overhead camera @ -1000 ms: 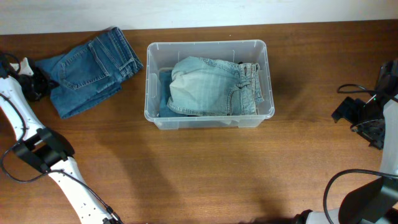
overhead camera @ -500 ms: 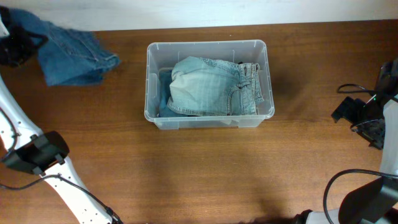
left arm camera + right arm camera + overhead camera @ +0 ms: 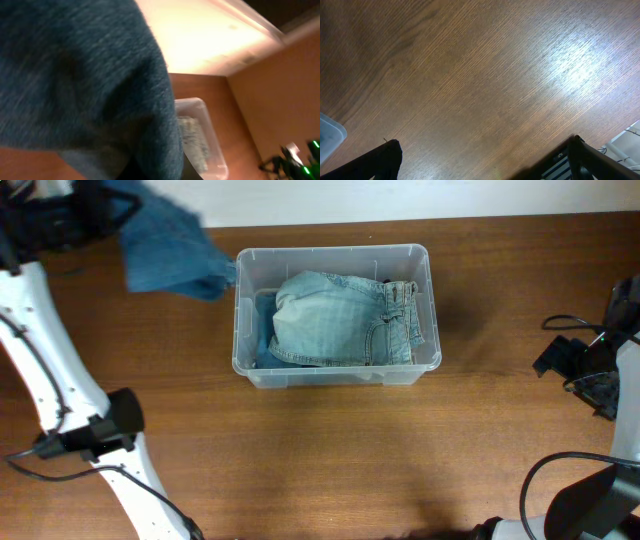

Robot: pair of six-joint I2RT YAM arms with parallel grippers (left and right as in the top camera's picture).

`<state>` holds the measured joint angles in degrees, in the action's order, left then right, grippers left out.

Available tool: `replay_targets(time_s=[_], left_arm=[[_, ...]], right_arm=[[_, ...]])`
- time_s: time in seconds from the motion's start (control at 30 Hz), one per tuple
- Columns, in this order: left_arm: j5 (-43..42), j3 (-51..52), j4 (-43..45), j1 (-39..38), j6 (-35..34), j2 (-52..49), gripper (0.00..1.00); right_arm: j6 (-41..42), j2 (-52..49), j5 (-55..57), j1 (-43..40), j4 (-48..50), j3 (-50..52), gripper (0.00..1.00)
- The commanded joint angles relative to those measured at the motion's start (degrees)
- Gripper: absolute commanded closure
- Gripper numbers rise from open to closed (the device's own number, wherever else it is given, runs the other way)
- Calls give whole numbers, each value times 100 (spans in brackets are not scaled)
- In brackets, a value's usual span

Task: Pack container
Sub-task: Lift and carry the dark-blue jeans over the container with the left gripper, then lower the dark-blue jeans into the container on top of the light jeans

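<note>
Hanging from the left gripper (image 3: 62,218), jaws hidden but apparently clamped, the dark jeans (image 3: 165,252) are mid-transfer at 10 o'clock of the centre-table container (image 3: 335,250); next, lower them onto the pale jeans (image 3: 340,320) inside, while the right gripper (image 3: 482,165) idles, spread wide, at 3 o'clock.

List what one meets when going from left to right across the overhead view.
left arm's white link → dark blue jeans, hanging above the table → container, with the light blue jeans inside it → right arm
</note>
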<state>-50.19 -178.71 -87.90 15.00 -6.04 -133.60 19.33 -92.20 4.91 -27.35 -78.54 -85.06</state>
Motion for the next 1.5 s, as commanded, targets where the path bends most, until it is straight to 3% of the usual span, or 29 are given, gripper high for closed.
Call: replay_targets(time_s=[0.0,0.23,0.53,0.8,1.0,1.47], left_arm=[[-487,-120,236,-562,-66,852,100],[-313,-118,345,-1720,-74,1139,100],[1091,-37,601,-3283,-74,1137,100],[1220,269,1279,-4253,-74,1137,100],[1300,822,1451,-4601,-74,1137,99],[1298,2498,2175,-4607,-26,1134,99]], right_arm=[[48,0,9,-4,4,4,2],[48,0,9,-4,2,4,2],[48,0,9,-4,4,4,2],[48,0,9,-4,4,4,2],[48,0,9,-4,4,4,2],[48,0,9,-4,4,4,2]])
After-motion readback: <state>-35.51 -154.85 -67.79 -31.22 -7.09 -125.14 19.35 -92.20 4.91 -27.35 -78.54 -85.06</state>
